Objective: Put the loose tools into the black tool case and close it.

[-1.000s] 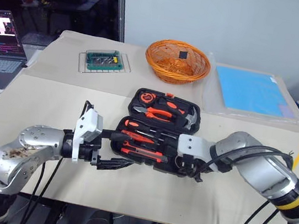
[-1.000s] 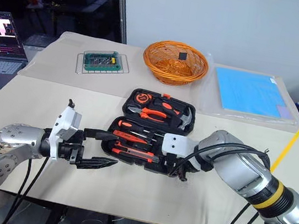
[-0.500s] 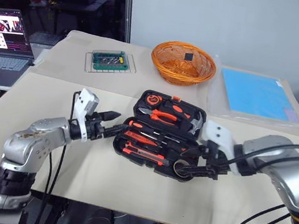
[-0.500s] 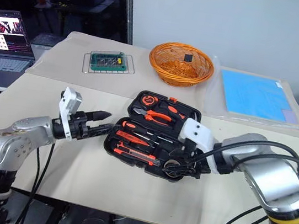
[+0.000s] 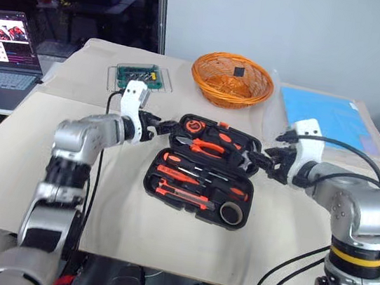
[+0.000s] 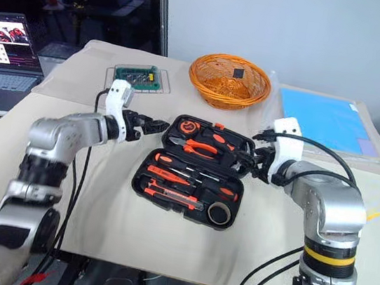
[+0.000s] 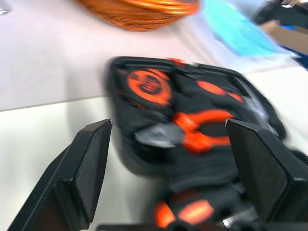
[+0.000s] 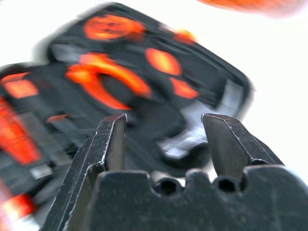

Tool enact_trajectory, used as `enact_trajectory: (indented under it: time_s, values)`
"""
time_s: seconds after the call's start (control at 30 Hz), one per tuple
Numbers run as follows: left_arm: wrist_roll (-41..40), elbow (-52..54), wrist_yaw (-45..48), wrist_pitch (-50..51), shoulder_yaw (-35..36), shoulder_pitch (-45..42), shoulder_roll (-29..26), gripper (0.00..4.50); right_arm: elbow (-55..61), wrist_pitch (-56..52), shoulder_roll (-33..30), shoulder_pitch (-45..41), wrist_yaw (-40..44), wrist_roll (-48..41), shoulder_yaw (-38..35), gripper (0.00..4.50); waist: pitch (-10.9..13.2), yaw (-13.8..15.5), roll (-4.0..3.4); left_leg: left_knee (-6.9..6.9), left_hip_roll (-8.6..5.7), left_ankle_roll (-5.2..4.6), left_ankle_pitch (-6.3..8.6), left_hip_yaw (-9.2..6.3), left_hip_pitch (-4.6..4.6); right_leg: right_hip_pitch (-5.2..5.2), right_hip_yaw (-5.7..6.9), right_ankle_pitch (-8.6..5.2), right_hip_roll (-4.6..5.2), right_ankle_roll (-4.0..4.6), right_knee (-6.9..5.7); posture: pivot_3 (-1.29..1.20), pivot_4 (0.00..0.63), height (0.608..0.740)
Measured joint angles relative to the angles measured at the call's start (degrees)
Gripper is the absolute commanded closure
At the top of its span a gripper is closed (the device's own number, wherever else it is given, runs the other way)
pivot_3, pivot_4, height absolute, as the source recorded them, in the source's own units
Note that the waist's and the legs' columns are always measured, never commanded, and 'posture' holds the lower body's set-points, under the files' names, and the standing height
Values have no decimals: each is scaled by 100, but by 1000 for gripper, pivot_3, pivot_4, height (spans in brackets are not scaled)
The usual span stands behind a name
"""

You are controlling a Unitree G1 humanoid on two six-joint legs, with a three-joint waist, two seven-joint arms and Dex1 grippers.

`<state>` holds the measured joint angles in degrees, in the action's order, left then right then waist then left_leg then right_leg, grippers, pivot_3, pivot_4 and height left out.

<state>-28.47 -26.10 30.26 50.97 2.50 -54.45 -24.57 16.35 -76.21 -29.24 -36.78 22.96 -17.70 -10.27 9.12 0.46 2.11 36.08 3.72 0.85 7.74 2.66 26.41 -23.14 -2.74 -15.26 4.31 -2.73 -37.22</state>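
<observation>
Hovering at the far left corner of the black tool case (image 5: 201,174), the left gripper (image 5: 158,127) has its fingers spread wide with nothing between them. Opposite, the right gripper (image 5: 266,162) sits at the lid's right edge, fingers parted and empty too. Between them the case lies open on the table (image 5: 163,231), the loose tools (image 5: 194,186) in its slots. Beyond it stand an orange basket (image 5: 233,79) and a green bit holder (image 5: 138,75).
</observation>
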Motion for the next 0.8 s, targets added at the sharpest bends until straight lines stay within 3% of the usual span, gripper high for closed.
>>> enact_trajectory:
  time_s: [0.17, 0.2, 0.3, 0.47, 0.5, 0.6, 0.63, 0.8]
  values:
    - [642, -2031, 486, -502, -276, -877, 95, 465, -1313, -50, -28, -561, -180, 142, 138, 1586, 1, -79, 0, -25, -2, 0, 0, 0, 3, -12, 0, 0, -2, 1, 6, 0, 150, 740]
    - [793, -2598, 611, -717, -287, -1095, 196, 465, -1767, 21, 21, -735, -182, 170, 169, 1818, 1, -91, 1, -27, -2, 0, 0, -1, 6, -14, 1, 0, -2, 1, 8, 0, 150, 740]
    - [1070, -3427, 761, -1115, -335, -1403, 416, 1139, -2526, 218, 132, -1004, -165, 178, 241, 2583, 2, -116, 1, -27, -4, 0, 0, -1, 11, -14, 1, 0, 0, 0, 11, 0, 150, 740]
    - [1414, -4251, 988, -1624, -300, -1629, 616, 2894, -3265, 447, 195, -1218, 69, 72, 278, 4347, 2, -126, 1, -24, -3, 0, 0, -5, 13, -16, 4, -1, 0, -1, 6, 0, 150, 740]
    - [1478, -4317, 991, -1642, -271, -1691, 617, 3331, -3320, 452, 196, -1244, 88, 64, 277, 4500, 2, -127, 1, -23, -4, 0, 0, -5, 13, -16, 4, -1, 0, -1, 4, 0, 150, 740]
    - [1511, -4513, 1015, -1660, -71, -1754, 573, 4278, -3485, 563, 185, -1283, 176, 71, 282, 4500, 2, -127, 1, -16, -3, 0, 0, -9, 12, -10, 6, 1, 0, -3, 2, 0, 150, 740]
    - [1514, -4543, 1018, -1663, -49, -1754, 567, 4404, -3501, 590, 185, -1283, 185, 74, 282, 4500, 2, -127, 1, -15, -3, 1, 0, -9, 12, -10, 6, 1, 1, -4, 3, 0, 150, 740]
    - [1505, -4692, 1012, -1734, 314, -1754, 566, 4459, -3789, 1239, 211, -1287, 278, 124, 310, 4500, 2, -129, 1, -14, -4, 3, -2, -10, 13, -11, 6, 4, 1, -6, 1, 0, 150, 740]
